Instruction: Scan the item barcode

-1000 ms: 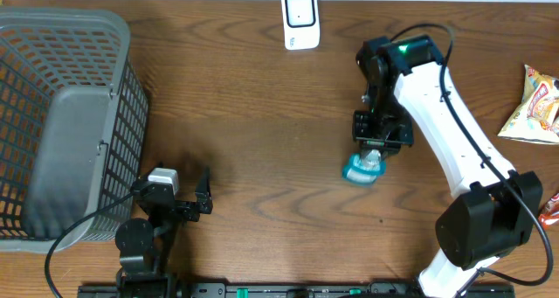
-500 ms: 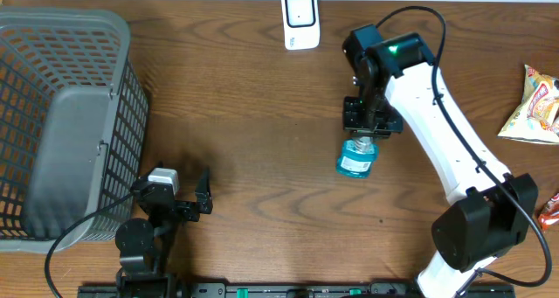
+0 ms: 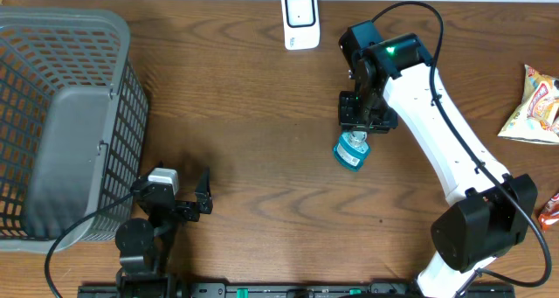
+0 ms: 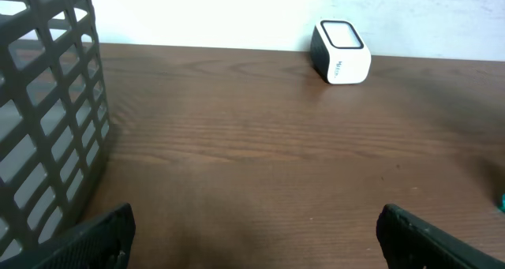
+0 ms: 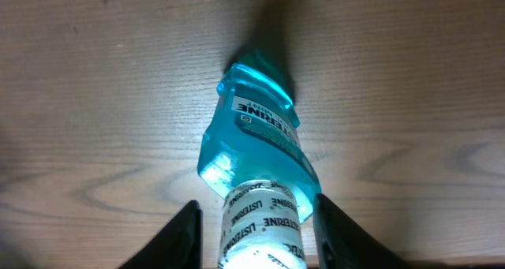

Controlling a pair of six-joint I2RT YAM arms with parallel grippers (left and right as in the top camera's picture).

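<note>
A teal mouthwash bottle (image 3: pixel 350 153) with a white-sealed cap stands upright, base down toward the wooden table, right of centre. My right gripper (image 3: pixel 356 137) hangs straight above it. In the right wrist view the bottle (image 5: pixel 256 135) points away from me and its cap sits between the fingers of the right gripper (image 5: pixel 256 237), with a gap showing on each side, so the jaws are open around the cap. The white barcode scanner (image 3: pixel 300 20) stands at the table's back edge, also seen from the left wrist (image 4: pixel 341 52). My left gripper (image 3: pixel 183 197) rests open and empty near the front left (image 4: pixel 254 237).
A large grey mesh basket (image 3: pixel 52 114) fills the left side and shows beside the left gripper (image 4: pixel 47 119). A snack bag (image 3: pixel 534 106) lies at the right edge, with a red item (image 3: pixel 550 209) below it.
The right arm carried the bottle left and toward the scanner. Its jaws have widened off the cap, and the bottle now stands more end-on. The left arm has not moved.
</note>
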